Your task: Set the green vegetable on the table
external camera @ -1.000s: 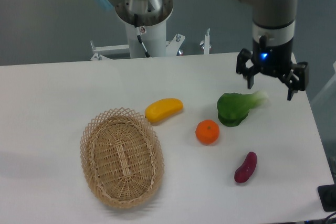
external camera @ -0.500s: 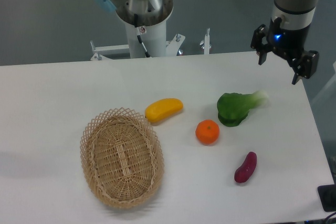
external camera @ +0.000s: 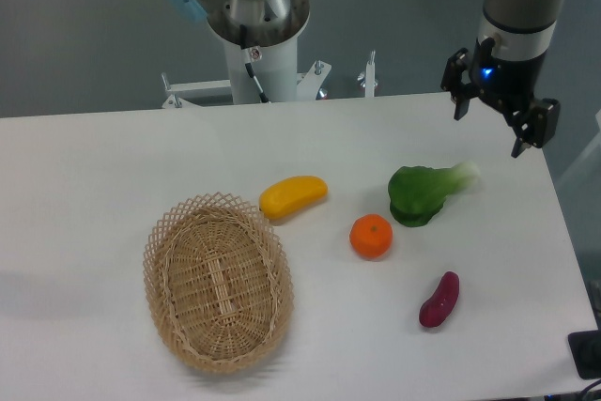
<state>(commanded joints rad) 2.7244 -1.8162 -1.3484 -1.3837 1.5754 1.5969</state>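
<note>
Nearest the camera, the wicker basket (external camera: 218,281) sits on the table (external camera: 94,176) with nothing inside that I can see. To its right lies the orange, then the purple eggplant piece (external camera: 439,300). Farther back the yellow fruit (external camera: 293,195) lies just beside the basket's far rim. The green vegetable (external camera: 427,192) rests on the table's right side, pale stem pointing right. My gripper (external camera: 497,124) hangs above and behind it, fingers spread wide, holding nothing.
</note>
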